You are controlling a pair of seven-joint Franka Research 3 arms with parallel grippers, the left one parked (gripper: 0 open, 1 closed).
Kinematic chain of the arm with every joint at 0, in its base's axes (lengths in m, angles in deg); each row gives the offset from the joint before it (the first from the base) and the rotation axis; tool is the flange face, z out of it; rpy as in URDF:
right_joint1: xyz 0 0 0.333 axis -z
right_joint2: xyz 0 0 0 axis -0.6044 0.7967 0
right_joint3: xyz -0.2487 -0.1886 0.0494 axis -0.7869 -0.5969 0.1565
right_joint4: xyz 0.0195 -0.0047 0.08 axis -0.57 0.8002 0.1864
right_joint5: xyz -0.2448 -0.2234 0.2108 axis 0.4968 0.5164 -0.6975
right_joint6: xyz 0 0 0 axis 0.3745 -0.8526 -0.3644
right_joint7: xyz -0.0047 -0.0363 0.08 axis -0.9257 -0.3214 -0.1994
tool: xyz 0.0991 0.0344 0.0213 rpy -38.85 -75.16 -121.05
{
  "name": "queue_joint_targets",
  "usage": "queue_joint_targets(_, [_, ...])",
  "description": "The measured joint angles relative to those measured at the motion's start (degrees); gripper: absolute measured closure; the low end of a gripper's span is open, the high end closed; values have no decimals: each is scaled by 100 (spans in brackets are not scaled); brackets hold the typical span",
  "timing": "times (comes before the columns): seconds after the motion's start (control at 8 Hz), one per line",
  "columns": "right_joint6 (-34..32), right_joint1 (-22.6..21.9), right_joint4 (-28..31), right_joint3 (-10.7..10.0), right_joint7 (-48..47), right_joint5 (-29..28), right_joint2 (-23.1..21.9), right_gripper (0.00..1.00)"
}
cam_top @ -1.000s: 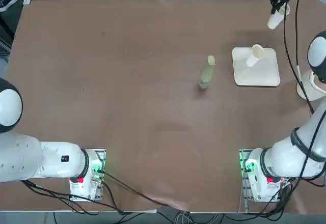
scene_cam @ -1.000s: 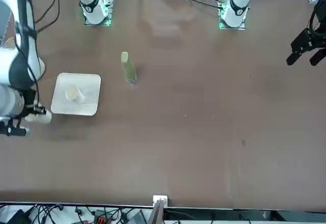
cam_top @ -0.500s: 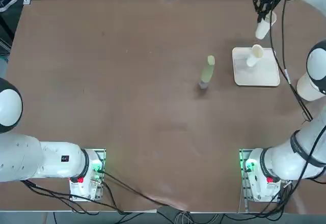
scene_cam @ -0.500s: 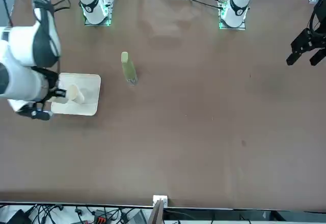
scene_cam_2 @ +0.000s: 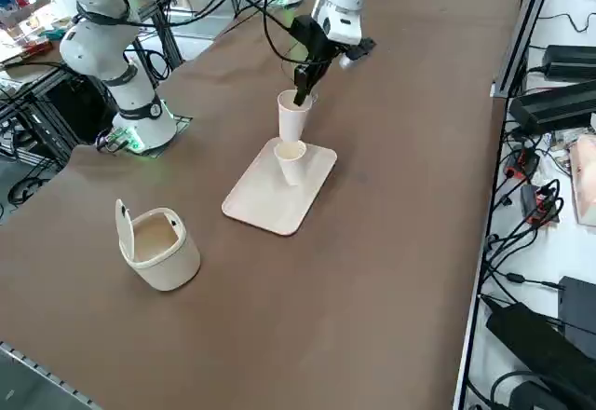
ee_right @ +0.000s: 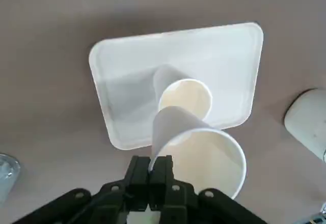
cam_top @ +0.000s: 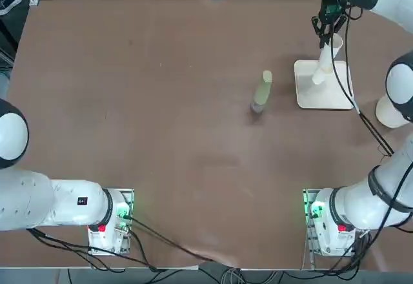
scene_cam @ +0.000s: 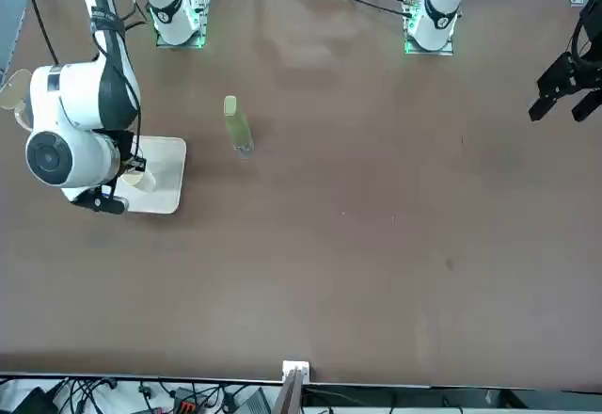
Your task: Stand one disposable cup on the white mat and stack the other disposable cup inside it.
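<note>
1. Holding one disposable cup [scene_cam_2: 291, 116] by its rim: right hand [ee_right: 155, 169] has its fingers pinched on the cup wall, one finger inside the mouth, one outside. Cup hangs upright, mouth up, clear of the worktop.
2. Held cup sits directly above the second disposable cup [scene_cam_2: 291, 161], apart from it; in the right side view there's only a thin sliver between the held cup's base and the lower cup's rim. Wrist view has the held cup's base overlapping the lower cup's mouth.
3. Second cup stands upright, mouth up, on the white mat [cam_top: 339, 91], toward the mat's end that faces the far edge of the worktop.
4. White mat lies flat near the robot's right edge of the worktop, in the far half. Only that one cup stands on it.
5. Right arm [scene_cam: 80, 122] reaches from its base at the near edge out over the mat; in the front view its wrist covers the mat's left part and the held cup.
6. Pale green bottle [cam_top: 262, 92] stands upright on the worktop [cam_top: 161, 116], beside the mat on the side toward the middle, not touching it.
7. Cream tub [scene_cam_2: 156, 246] with a raised lid or flap sits on the worktop near the right edge, nearer the robot than the mat, well apart from it.
</note>
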Motion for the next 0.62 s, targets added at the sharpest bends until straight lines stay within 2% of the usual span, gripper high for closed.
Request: queue_joint_targets(0.62, [221, 23, 82, -83, -1, 30, -2, 98])
